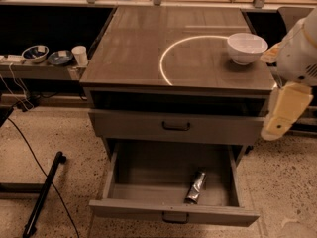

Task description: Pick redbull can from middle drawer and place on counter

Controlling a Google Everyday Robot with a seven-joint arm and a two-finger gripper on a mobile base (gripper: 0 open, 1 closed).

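The redbull can lies on its side on the floor of the open middle drawer, towards the front right. The drawer is pulled out at the bottom of the cabinet. The counter with the white arc line is above it. My gripper hangs at the right edge of the view, beside the cabinet's right front corner. It is above the height of the counter top, well above and to the right of the can, and holds nothing that I can see.
A white bowl stands on the counter's right side. A closed drawer with a dark handle sits above the open one. A side shelf at the left holds two bowls and a cup. A dark pole and cables lie on the floor at the left.
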